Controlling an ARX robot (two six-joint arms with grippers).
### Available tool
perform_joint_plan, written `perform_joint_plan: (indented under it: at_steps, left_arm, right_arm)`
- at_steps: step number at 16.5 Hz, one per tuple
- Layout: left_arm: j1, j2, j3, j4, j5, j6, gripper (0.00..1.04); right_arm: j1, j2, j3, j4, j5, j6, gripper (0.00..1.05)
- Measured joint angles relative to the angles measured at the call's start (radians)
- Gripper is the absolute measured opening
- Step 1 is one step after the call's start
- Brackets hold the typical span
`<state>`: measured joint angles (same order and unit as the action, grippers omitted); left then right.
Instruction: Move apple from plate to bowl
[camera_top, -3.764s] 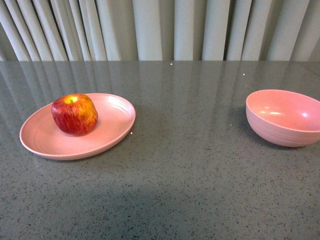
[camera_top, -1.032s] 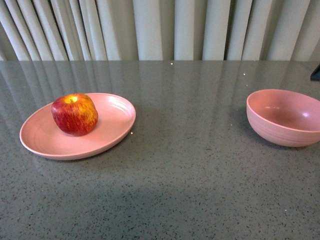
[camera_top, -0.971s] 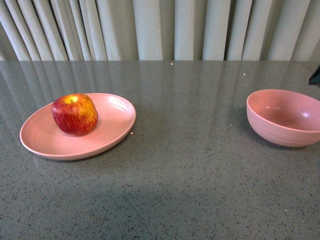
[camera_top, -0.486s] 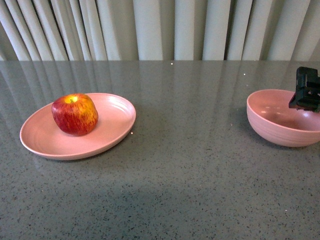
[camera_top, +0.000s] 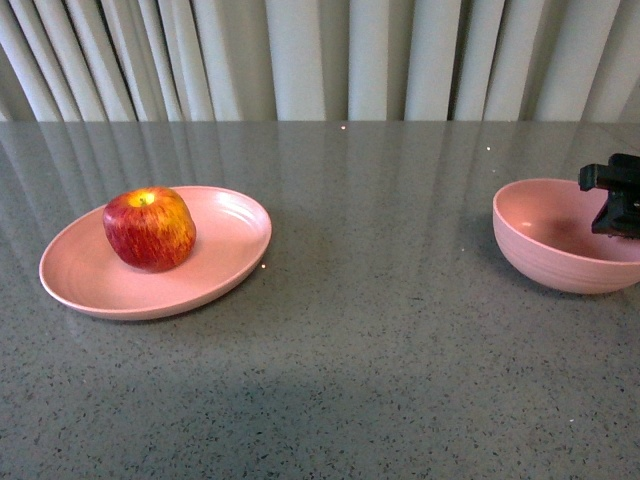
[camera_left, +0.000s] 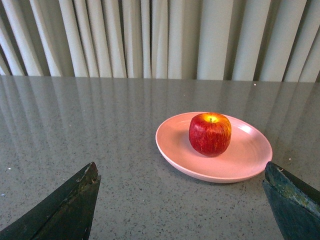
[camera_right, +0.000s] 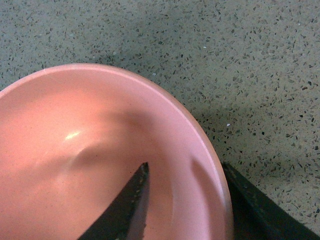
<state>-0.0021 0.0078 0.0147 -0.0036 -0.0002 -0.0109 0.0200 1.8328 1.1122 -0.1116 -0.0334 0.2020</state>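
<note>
The red, yellow-streaked apple sits on the shallow pink plate at the table's left. In the left wrist view, my left gripper stands open, well short of the apple and plate, with nothing between its fingers. The deep pink bowl stands at the right and is empty. My right gripper hangs at the bowl's right side. In the right wrist view it is half closed and straddles the bowl's rim, one finger inside and the other outside.
The grey speckled tabletop stretches between plate and bowl. Pale pleated curtains hang behind the table's far edge. My left arm does not show in the front view.
My right gripper has come in from the right edge and dropped lower onto the bowl's right rim. Apple, plate and bowl have not moved.
</note>
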Motion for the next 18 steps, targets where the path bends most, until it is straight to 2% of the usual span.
perform_joint_plan:
  at_steps: [4,8,14,18]
  left_arm:
    - [0.000,0.000,0.000,0.000,0.000,0.000,0.98]
    - [0.000,0.000,0.000,0.000,0.000,0.000,0.98]
    - [0.000,0.000,0.000,0.000,0.000,0.000,0.98]
    - [0.000,0.000,0.000,0.000,0.000,0.000,0.98]
  right_arm:
    - [0.000,-0.001,0.000,-0.004,-0.013,0.011,0.05]
    - [0.015,-0.101,0.000,-0.016,-0.053,0.025,0.03]
    - [0.187,-0.210,0.040,-0.051,-0.071,0.038,0.03]
    - [0.293,-0.127,0.092,-0.065,-0.021,0.042,0.03]
